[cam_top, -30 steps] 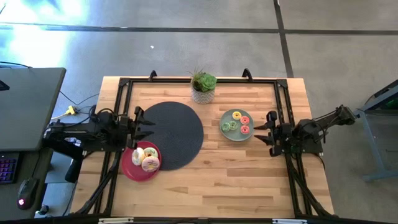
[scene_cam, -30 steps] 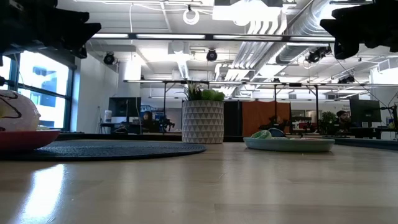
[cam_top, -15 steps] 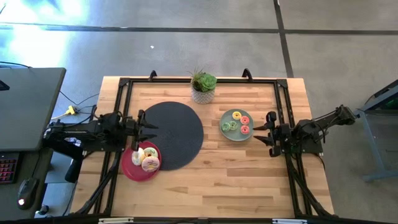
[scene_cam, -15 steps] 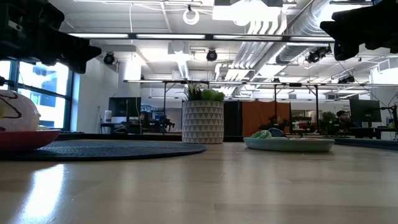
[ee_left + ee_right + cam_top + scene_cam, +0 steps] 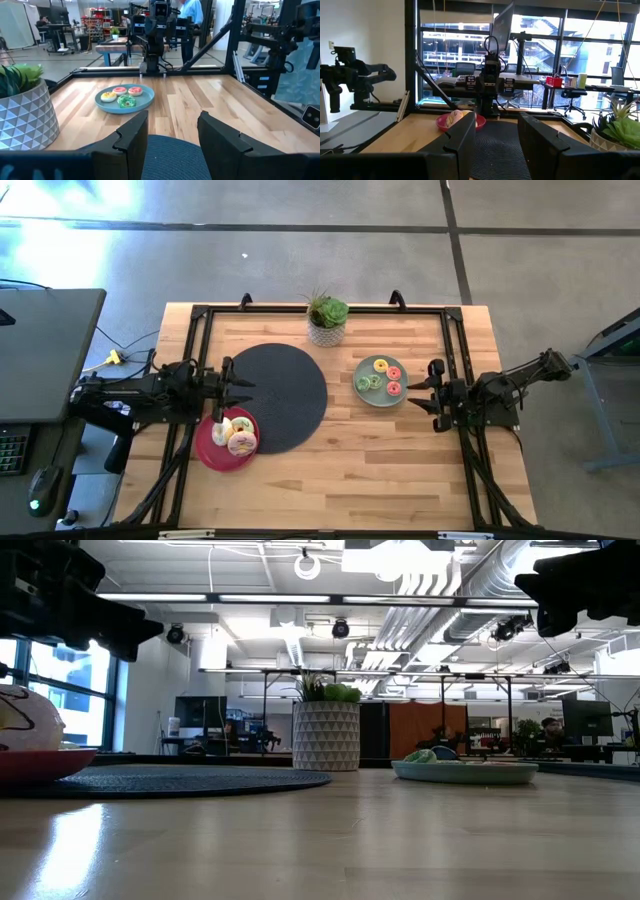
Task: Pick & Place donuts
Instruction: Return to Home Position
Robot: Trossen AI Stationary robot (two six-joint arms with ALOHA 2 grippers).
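Three larger donuts, cream-iced and pink-iced, lie on a pink plate at the table's left near side. Several mini donuts in yellow, pink and green lie on a grey-green plate at the right. My left gripper is open and empty in the air, over the left edge of the dark round mat and just beyond the pink plate. Its wrist view looks between its fingers toward the mini donuts. My right gripper is open and empty, to the right of the grey-green plate.
A potted plant in a white pot stands at the far edge, behind the mat. A black frame runs along the table's left, far and right sides. Bare wood lies along the near side.
My left gripper has gone a little down, over the mat's left edge, still open. The donuts and plates have stayed in place.
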